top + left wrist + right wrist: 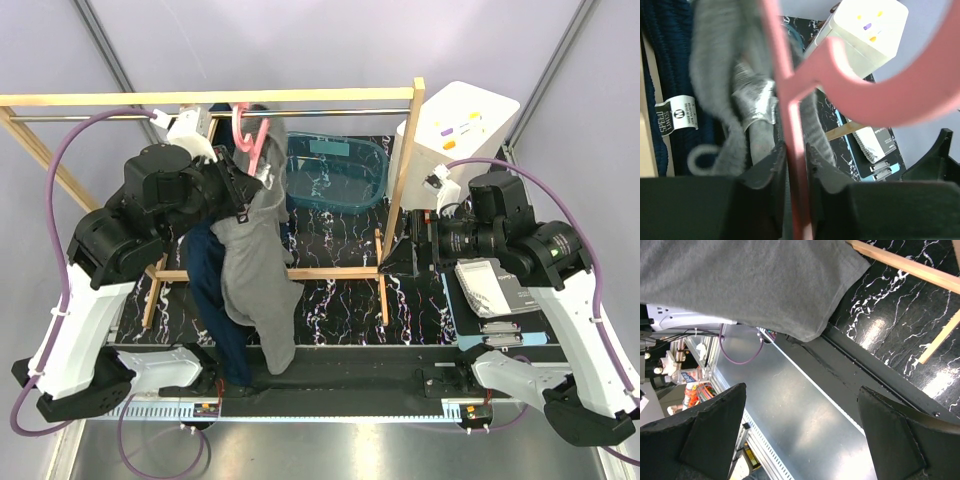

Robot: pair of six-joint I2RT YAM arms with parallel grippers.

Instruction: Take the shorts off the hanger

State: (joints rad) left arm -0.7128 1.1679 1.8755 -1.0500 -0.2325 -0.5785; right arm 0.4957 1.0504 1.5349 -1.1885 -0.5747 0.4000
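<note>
Grey shorts (255, 270) hang on the hanger (250, 135) under the rail (330, 112), and a navy garment hangs separately beside them. My left claw (795, 165) is pinching the hanger's stem, and the right claw (802, 432) is spread wide near the grey hem. Next step, I reckon: right grabs grey and tugs it down.

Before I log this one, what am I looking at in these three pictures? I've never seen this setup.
Two robot arms are bolted at the edge of a table. The overhead picture shows both: left arm, right arm. The other two pictures come from cameras on their wrists. On a wooden clothes rack hangs a pink plastic hanger carrying mid-grey fabric shorts, with a dark navy garment hanging separately beside it. The left arm's jaws are closed on the hanger's stem; the right arm's jaws stand wide open, holding nothing.
</note>
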